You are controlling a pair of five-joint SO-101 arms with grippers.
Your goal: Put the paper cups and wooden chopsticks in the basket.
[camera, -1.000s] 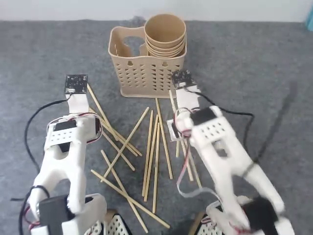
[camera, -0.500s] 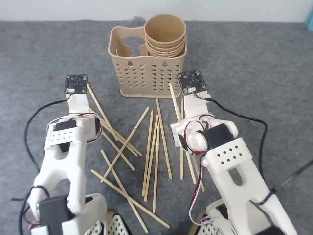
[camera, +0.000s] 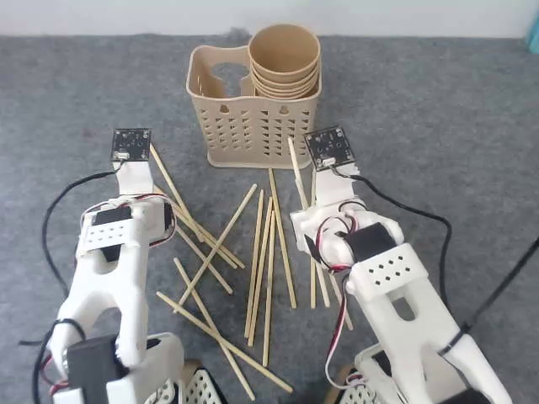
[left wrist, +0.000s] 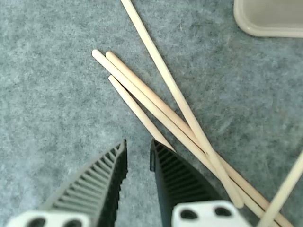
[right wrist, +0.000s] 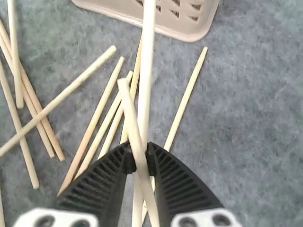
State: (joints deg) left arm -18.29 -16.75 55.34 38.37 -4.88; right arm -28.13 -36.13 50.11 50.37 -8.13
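The right gripper [right wrist: 138,158] has its fingers clamped on one wooden chopstick [right wrist: 135,137], which points ahead of the fingertips toward the basket [camera: 253,135]. The step in hand looks like carrying this chopstick over; next it likely needs lifting above the rim and releasing inside. The left gripper [left wrist: 138,146] holds nothing, its fingers a narrow gap apart, with loose chopsticks [camera: 269,244] on the grey tabletop [camera: 438,109] just ahead of them. The basket holds a nested stack of paper cups [camera: 285,55].
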